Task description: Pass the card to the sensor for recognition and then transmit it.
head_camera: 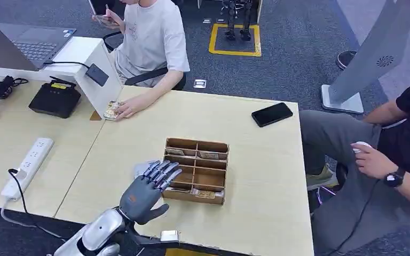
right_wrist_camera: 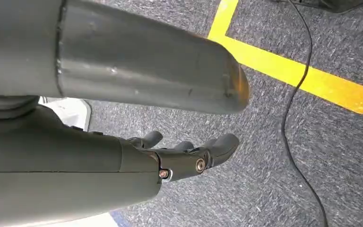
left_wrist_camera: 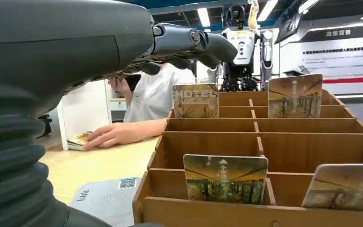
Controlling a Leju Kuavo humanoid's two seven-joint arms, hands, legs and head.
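One card [left_wrist_camera: 225, 178] stands upright in the organizer's [head_camera: 196, 170] near-left compartment, just right of the left hand's [head_camera: 147, 189] released fingers [head_camera: 163, 170].

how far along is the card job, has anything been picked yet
Nothing looks done: the left robot hand hovers open beside the wooden card box, holding nothing. Cards stand in their slots. The grey sensor pad lies bare by the box. Left: grasp a card, scan it, hand it over. The right robot hand hangs over the floor.
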